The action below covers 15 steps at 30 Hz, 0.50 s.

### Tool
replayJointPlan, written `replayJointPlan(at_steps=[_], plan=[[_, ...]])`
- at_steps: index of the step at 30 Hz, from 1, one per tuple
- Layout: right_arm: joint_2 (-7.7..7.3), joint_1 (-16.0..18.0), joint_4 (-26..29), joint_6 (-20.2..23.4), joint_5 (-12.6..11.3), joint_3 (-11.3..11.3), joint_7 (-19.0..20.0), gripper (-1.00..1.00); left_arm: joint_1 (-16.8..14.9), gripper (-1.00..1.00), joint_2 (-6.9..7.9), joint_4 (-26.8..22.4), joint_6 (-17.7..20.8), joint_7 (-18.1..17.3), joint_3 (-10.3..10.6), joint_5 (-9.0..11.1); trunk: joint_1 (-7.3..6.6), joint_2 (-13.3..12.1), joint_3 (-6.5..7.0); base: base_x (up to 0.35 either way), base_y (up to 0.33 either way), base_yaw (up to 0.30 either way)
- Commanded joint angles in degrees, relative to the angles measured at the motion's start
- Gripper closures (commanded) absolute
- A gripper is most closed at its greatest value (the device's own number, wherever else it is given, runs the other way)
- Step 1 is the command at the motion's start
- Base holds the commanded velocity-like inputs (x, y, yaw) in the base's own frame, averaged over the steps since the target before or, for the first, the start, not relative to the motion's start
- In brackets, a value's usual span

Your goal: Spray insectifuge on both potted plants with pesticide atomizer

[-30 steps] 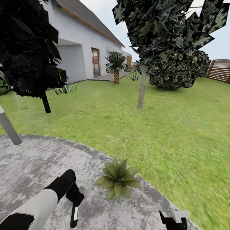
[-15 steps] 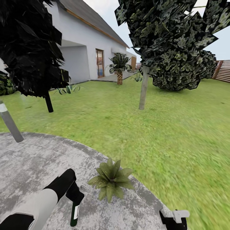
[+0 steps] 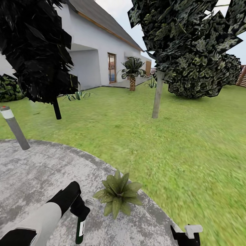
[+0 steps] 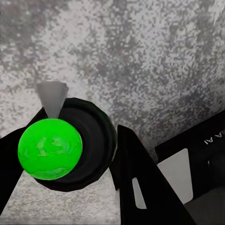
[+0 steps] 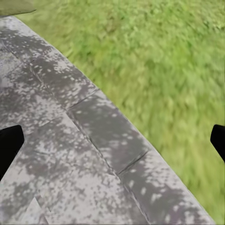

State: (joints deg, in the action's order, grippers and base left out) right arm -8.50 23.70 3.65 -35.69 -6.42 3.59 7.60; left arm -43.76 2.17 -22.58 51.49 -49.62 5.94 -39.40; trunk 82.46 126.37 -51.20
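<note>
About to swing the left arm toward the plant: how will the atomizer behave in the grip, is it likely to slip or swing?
The pesticide atomizer looks thin and rigid, so it probably won't flop. It hangs below the left gripper, held near its top, so it may pivot if swung fast. In the wrist view the fingers flank its round head; smooth curved surfaces could slip.

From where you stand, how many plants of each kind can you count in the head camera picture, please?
Potted plant on the stone patio: 1
Palm near the house: 1
Trees on the lawn: 2
Rounded bushes: 2
Spiky agaves: 2
Total: 8
</note>
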Motion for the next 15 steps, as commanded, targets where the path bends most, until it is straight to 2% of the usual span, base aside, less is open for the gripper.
replayJointPlan(at_steps=[1, 7, 10, 12, 14, 15], plan=[[-0.02, 0.03, -0.05, -0.17, -0.61, 0.37, 0.31, -1.0, -0.01, 1.0, 0.03, -0.07, 0.1, -0.56, 0.23, -0.45, -0.01, 0.02, -0.03, 0.0, 0.0, 0.258], [-0.16, 0.03, -0.12, -0.17, -0.53, 0.38, 0.43, -1.0, -0.01, 1.0, 0.04, 0.23, 0.1, -0.56, 0.19, -0.42, -0.01, 0.02, 0.01, 0.006, -0.001, 0.075], [-0.52, 0.03, -0.13, -0.17, -0.5, 0.4, 0.4, -1.0, -0.01, 1.0, 0.03, -0.22, 0.1, -0.56, 0.11, -0.45, -0.01, 0.02, 0.02, 0.066, -0.199, 0.002], [-0.53, 0.03, -0.13, -0.17, -0.52, 0.41, 0.33, -1.0, -0.01, 1.0, -0.03, -0.35, 0.1, -0.56, 0.12, -0.44, -0.01, 0.02, 0.02, -0.119, -0.234, 0.0], [-0.35, 0.03, -0.13, -0.13, -0.52, 0.44, 0.31, -1.0, -0.01, 1.0, -0.37, -0.42, 0.1, -0.56, 0.08, -0.44, -0.01, 0.02, 0.02, -0.182, -0.195, 0.0], [-0.26, 0.03, -0.13, -0.12, -0.52, 0.45, 0.31, -1.0, -0.01, 1.0, -1.0, -0.14, 0.1, -0.56, 0.04, -0.49, -0.01, 0.02, 0.02, -0.083, -0.163, 0.0]])
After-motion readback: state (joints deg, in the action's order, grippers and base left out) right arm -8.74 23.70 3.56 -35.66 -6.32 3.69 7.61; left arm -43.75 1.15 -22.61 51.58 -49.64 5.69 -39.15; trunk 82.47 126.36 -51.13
